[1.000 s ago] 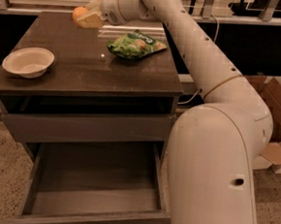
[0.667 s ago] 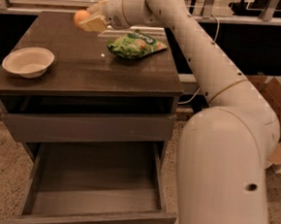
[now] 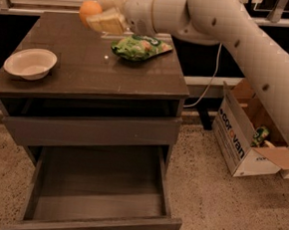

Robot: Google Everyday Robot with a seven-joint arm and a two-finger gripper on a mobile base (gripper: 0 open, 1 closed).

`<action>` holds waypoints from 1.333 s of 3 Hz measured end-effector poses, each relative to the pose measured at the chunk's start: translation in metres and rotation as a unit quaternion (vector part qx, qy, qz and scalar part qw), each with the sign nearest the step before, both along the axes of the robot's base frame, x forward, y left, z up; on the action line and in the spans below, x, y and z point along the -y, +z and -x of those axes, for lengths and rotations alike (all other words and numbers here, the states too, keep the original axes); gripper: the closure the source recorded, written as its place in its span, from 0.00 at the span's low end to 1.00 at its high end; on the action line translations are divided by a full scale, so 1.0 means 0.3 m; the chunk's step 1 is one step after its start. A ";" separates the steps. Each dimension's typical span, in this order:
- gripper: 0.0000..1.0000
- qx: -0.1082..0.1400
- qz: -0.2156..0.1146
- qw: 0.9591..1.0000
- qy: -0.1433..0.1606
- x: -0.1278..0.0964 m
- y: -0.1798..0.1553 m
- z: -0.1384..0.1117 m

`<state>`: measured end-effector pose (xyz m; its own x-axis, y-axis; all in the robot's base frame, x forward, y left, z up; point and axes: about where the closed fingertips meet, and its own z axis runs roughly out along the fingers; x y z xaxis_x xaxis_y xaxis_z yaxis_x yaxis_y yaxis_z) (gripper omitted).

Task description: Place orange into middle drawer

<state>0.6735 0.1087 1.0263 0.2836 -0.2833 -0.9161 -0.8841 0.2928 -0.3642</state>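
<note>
The gripper (image 3: 96, 16) is hanging high over the back left part of the desk (image 3: 87, 77). Its fingers (image 3: 108, 22) are clamping the orange (image 3: 89, 10), which is sitting at their very tip, well above the desktop and touching nothing else. The middle drawer (image 3: 99, 183) is standing pulled out low at the front with its flat floor showing, directly below the closed drawer front (image 3: 91, 130). Judging from this, the carrying step is under way: the fruit is lifted but is nowhere near the opening. To do it well, the arm (image 3: 231, 29) should be bringing the orange forward past the front edge of the desk before descending, since dropping early would be running the fruit or the wrist into the desktop or the closed panel. That path is passing between the white bowl (image 3: 31, 63) on the left and the green snack bag (image 3: 140, 46) just right of the gripper, so travelling high there is the way to avoid both. Once clear, lowering toward the centre of the drawer floor and letting go close to it looks wise, because a round, smooth fruit released from a height is likely to be rolling or bouncing over the low walls. The hold seems to be at the fingertips only, so slow, smooth motion is the safer choice.
</note>
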 end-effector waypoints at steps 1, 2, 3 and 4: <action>1.00 -0.063 0.030 0.998 -0.002 0.122 -0.259 0.128; 1.00 -0.145 0.057 0.988 0.001 0.198 -0.601 0.257; 1.00 -0.174 0.079 0.981 0.024 0.151 -0.730 0.351; 1.00 -0.179 0.080 0.980 0.030 0.149 -0.785 0.354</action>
<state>0.5672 0.0641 0.7909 -0.0266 -0.4248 -0.9049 -0.9773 0.2013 -0.0657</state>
